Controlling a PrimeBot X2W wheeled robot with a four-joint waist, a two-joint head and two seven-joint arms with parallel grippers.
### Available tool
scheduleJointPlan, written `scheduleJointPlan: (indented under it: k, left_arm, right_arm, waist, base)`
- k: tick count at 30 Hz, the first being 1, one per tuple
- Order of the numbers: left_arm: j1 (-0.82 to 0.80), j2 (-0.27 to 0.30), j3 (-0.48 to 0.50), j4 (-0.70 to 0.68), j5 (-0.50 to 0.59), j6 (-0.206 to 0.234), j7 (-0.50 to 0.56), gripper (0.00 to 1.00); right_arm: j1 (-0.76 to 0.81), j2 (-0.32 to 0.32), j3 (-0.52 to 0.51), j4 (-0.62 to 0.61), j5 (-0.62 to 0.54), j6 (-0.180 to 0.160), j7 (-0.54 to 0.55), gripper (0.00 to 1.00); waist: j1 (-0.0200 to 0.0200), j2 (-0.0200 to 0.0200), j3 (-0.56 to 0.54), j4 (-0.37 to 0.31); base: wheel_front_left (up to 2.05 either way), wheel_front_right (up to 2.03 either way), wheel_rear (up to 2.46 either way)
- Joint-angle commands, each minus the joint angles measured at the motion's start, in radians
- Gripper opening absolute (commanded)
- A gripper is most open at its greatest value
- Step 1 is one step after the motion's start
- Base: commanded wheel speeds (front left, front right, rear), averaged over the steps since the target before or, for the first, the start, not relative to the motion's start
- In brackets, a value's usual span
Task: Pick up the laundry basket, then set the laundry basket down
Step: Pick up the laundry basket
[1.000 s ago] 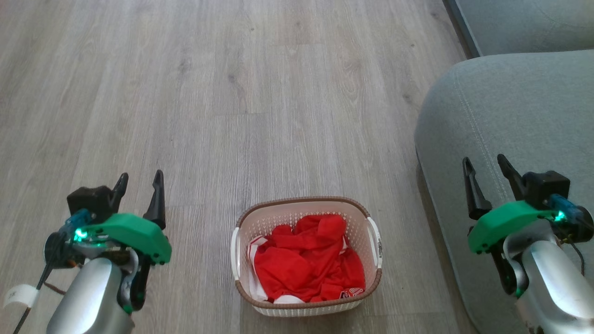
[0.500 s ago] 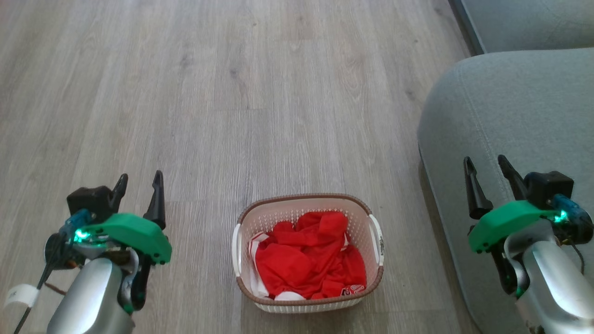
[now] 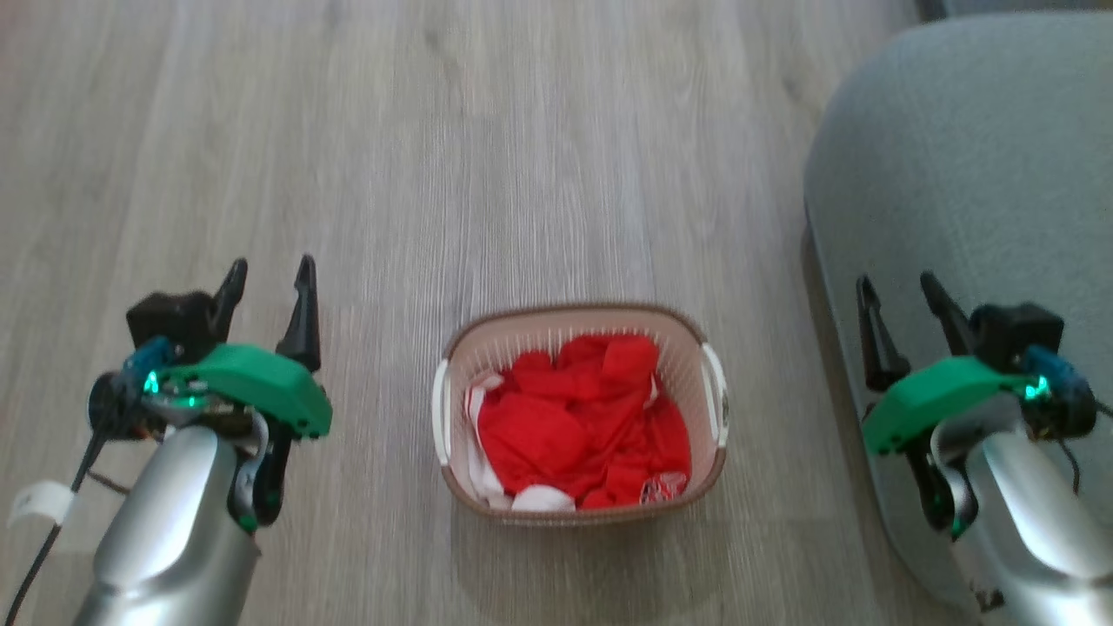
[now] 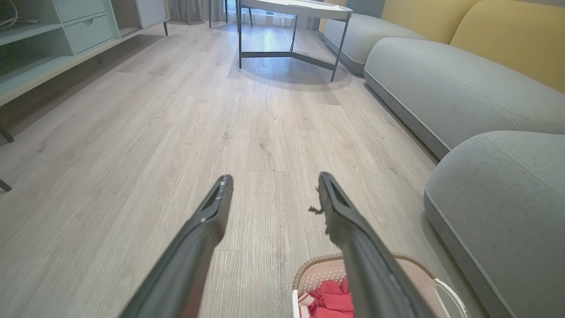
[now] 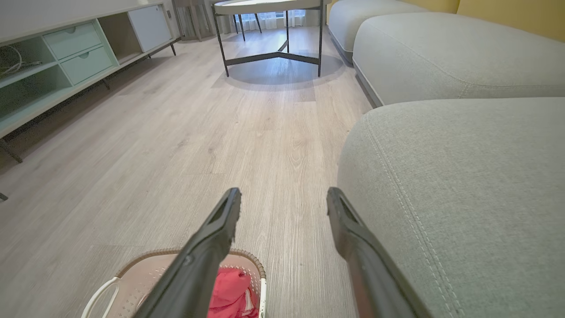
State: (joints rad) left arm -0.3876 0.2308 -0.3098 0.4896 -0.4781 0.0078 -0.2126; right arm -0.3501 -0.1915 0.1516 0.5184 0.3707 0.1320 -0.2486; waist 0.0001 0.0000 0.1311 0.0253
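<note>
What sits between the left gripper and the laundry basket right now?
Bare wooden floor: in the head view nothing stands between the left gripper and the laundry basket.

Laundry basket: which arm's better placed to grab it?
Left, marginally. The open left gripper has bare floor beside the cream perforated laundry basket; the open right gripper hangs close by the grey sofa cushion.

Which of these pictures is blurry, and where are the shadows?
Head view: smeared by blur, the floor grain streaked and the laundry basket soft-edged, a faint shadow beneath it. Left wrist view: sharp, with a dark shadow under the far table. Right wrist view: sharp, the sofa stitching crisp.
</note>
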Motion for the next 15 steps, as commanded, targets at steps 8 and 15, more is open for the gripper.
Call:
scheduleJointPlan:
  k: [8, 15]
  left_arm:
    - [-0.161, 0.000, 0.036, 0.041, 0.002, -0.026, -0.030, 1.00]
    - [-0.254, -0.022, 0.029, 0.136, 0.012, -0.060, -0.044, 1.00]
  right_arm:
    - [-0.126, 0.024, -0.006, -0.008, -0.037, -0.001, -0.013, 1.00]
    - [-0.205, 0.042, -0.007, 0.030, -0.059, -0.001, -0.013, 1.00]
  waist:
    - [-0.0001, 0.0000, 0.212, 0.001]
    - [-0.0001, 0.0000, 0.336, -0.002]
  base:
    - [0.00, 0.00, 0.00]
    - [0.00, 0.00, 0.00]
